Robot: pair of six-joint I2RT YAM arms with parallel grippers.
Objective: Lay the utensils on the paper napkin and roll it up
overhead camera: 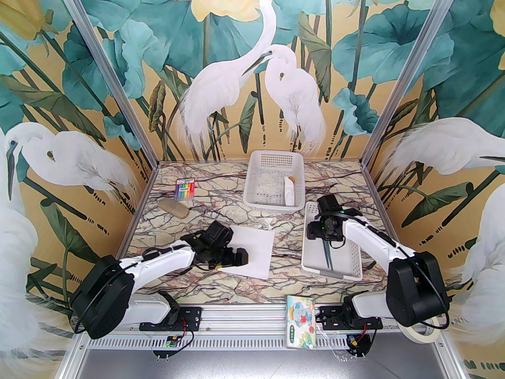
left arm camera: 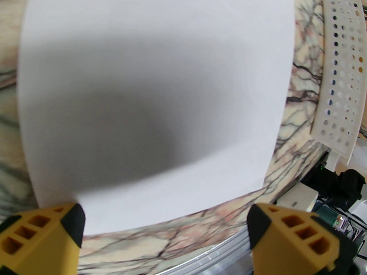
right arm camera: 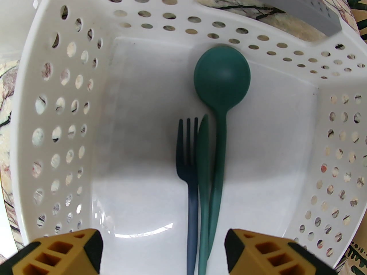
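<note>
Lying flat on the marble-look desk is the thin, square, white paper napkin. The left claw hangs over its near edge, yellow fingers spread wide. The right claw, also spread, hangs over a white plastic basket dotted with round holes. Inside lie a slim dark fork, a knife and a round-bowled teal spoon, close side by side.

Lighting bright, even. Left wrist view blurred; broad grey shadow on the paper napkin. Wrist views bow at edges. Glare streak on the perforated basket.
</note>
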